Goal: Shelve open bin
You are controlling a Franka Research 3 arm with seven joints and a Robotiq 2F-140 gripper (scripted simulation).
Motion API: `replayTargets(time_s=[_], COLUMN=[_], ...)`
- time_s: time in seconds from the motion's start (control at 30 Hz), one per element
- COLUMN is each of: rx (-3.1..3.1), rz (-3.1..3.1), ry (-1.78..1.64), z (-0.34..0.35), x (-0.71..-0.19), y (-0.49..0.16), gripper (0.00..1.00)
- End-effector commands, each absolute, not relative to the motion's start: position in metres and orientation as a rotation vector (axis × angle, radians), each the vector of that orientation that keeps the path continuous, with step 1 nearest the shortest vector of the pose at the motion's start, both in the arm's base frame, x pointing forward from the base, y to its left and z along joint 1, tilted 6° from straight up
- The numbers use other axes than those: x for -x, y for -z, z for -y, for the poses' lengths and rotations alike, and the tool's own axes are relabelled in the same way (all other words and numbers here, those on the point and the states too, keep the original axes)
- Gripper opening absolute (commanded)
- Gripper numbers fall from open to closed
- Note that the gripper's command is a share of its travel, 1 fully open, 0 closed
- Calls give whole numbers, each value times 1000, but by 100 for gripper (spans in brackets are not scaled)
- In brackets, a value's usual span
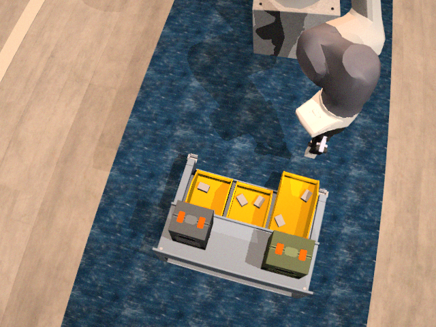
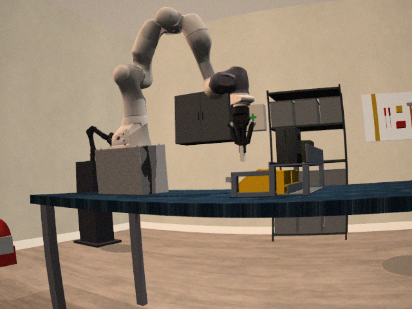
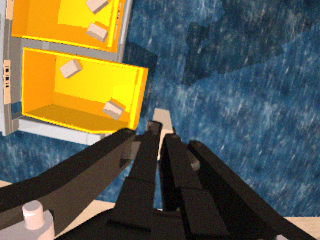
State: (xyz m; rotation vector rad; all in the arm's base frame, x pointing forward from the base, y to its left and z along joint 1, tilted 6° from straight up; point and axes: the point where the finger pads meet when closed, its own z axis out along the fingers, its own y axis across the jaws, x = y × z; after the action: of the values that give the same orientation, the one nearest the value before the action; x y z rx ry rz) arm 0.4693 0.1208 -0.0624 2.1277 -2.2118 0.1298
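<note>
the yellow bin that juts out (image 1: 295, 207) (image 3: 95, 87) is in the end place of the row, on the side of the shelf (image 1: 230, 237) (image 2: 271, 179) (image 3: 6, 112) beneath the green case (image 1: 290, 255). its front end reaches farther toward the robot than the fronts of its two neighbours, and its rear runs in under the upper board. two pale blocks lie inside it, one near the front, one farther back. whether it sits quite level, or clear of the lip, i cannot tell.

next to it, behind a grey divider, stands the middle bin (image 1: 248, 209) (image 3: 65, 20), also with two blocks. the far bin (image 1: 211, 195) (image 2: 254, 184) shows one block. a dark grey case (image 1: 191, 225) sits on the upper board at that end.

the pincer (image 1: 311, 151) (image 2: 242, 156) (image 3: 159, 120) is clenched on a pale block, its fingertips pointing down. it hangs in the air above the bench (image 1: 218, 302) (image 2: 199, 206) (image 3: 250, 150), out in front of the jutting bin and apart from it. the arm (image 1: 345, 70) (image 2: 199, 40) arches over from its grey pedestal (image 1: 262, 42) (image 2: 116, 172).
</note>
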Motion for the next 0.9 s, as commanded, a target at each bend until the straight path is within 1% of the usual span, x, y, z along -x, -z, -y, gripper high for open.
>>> replayTargets(time_s=[0.0,0.23,0.87], rx=[-2134,-2134,-2134], rz=[2210,2210,2210], ry=[-134,-134,-134], z=[-120,-119,-112], x=[-471,-471,-472], y=[67,79,134], gripper=[0,0,0])
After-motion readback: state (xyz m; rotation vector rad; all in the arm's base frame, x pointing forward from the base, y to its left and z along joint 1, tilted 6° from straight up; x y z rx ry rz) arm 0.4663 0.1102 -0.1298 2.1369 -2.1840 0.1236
